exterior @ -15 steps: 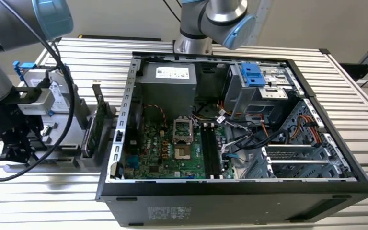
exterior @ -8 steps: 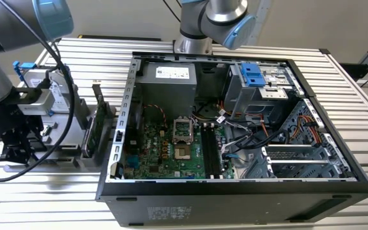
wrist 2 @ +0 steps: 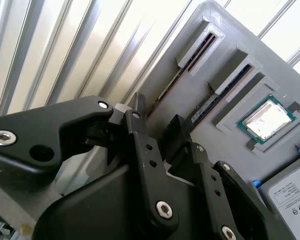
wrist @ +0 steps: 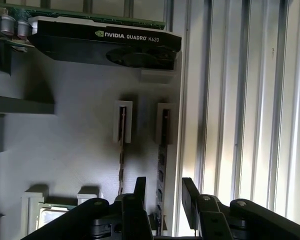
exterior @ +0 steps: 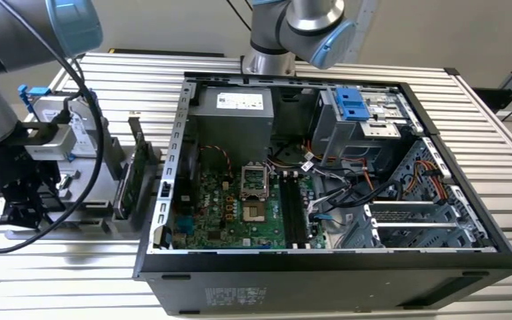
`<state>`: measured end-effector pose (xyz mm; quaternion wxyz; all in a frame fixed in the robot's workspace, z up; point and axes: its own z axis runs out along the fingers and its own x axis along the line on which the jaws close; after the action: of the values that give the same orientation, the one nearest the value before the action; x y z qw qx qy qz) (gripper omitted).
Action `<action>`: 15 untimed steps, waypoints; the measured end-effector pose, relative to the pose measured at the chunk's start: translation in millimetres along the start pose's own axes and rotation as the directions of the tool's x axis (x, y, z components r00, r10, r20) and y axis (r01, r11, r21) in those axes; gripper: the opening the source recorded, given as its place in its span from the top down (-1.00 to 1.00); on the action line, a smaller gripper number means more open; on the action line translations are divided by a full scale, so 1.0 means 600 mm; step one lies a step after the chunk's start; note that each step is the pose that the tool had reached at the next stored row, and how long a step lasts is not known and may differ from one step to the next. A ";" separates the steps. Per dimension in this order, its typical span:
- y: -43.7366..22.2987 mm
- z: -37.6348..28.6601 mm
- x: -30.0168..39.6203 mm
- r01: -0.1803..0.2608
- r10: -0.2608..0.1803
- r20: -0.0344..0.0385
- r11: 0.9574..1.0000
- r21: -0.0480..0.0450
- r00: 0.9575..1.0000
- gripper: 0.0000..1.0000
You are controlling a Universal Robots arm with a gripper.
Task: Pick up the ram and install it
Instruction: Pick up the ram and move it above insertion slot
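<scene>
1. Here, in the exterior view, an open black computer case (exterior: 327,200) fills the middle and reaches toward four o'clock. A green motherboard (exterior: 238,207) lies at the case's seven o'clock, with long black slots (exterior: 293,213) just beside it.
2. At nine o'clock, on the exterior view's left, a grey parts holder (exterior: 87,200) sits on the slatted metal table (exterior: 61,287). The holder carries a silver hard drive (exterior: 65,130) with a blue bracket and a green card (exterior: 136,170) standing on edge.
3. The arm's base (exterior: 279,40) stands at twelve o'clock. The dark gripper (exterior: 11,197) hangs over the holder at about eight o'clock.
4. In the second wrist view, the gripper (wrist 2: 156,114) has its two black fingers (wrist 2: 138,105) spread apart. They sit at the near end of the ram (wrist 2: 171,85), a thin dark stick lying on edge in the holder's groove nearest the table slats. A second stick (wrist 2: 225,90) lies in the next groove, and a processor chip (wrist 2: 267,120) rests beyond it.
5. In the first wrist view, the gripper (wrist: 164,187) is likewise wide open, one finger on each side of the ram (wrist: 162,160). The gap is broader than the stick, so nothing is clamped. I cannot tell whether either finger touches it. A black graphics card (wrist: 105,45) lies across the holder's far end.
</scene>
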<state>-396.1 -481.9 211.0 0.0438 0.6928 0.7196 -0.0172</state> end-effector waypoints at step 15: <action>0.000 0.002 0.000 0.000 0.000 0.001 1.000 0.000 1.000 -1.00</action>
<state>-396.1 -481.9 209.7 0.0440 0.6927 0.7196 -0.0173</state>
